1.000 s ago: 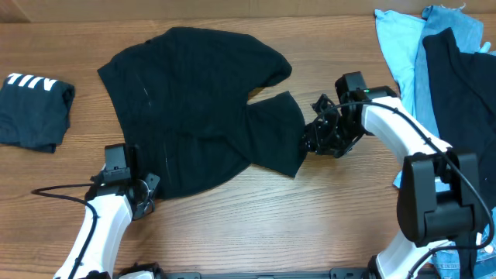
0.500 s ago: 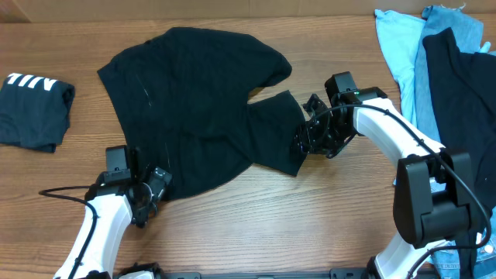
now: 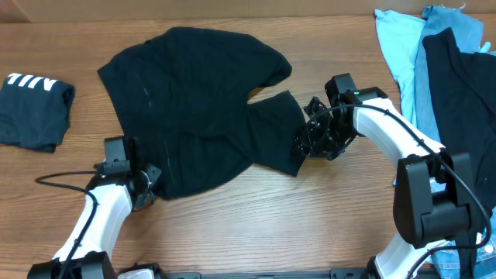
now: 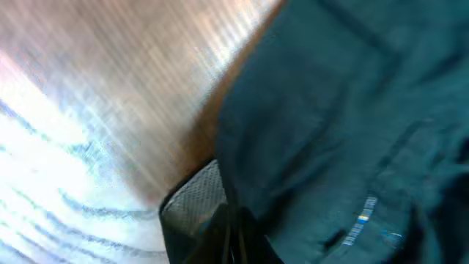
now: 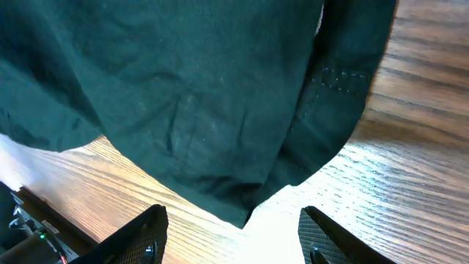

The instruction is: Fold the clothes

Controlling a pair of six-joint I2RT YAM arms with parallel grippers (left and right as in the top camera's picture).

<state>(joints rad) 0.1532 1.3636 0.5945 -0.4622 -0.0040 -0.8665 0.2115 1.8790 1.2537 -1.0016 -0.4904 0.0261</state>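
One table [image 3: 256,225] bears the black shorts [image 3: 194,101], spread rumpled mid-table, not yet folded; the step seems to be gripping their edges: the right gripper [image 5: 233,224] hovers spread at a leg end [image 3: 275,133], the left gripper [image 3: 147,183] sits at the near-left hem [image 3: 182,181], grip unclear, so next each should pinch cloth and pull flat.

One bench [image 3: 256,225] carries five garments, with two claws over it. Three are black: one spread pair of black shorts [image 3: 194,101] between the left claw [image 3: 146,186] and the right claw [image 3: 304,144], one folded black tee [image 3: 31,108] left of the left claw, and one black garment [image 3: 465,85] right of the right claw. Two are blue, also right of it: one pale blue garment [image 3: 391,39] and one denim-blue garment [image 3: 457,19].
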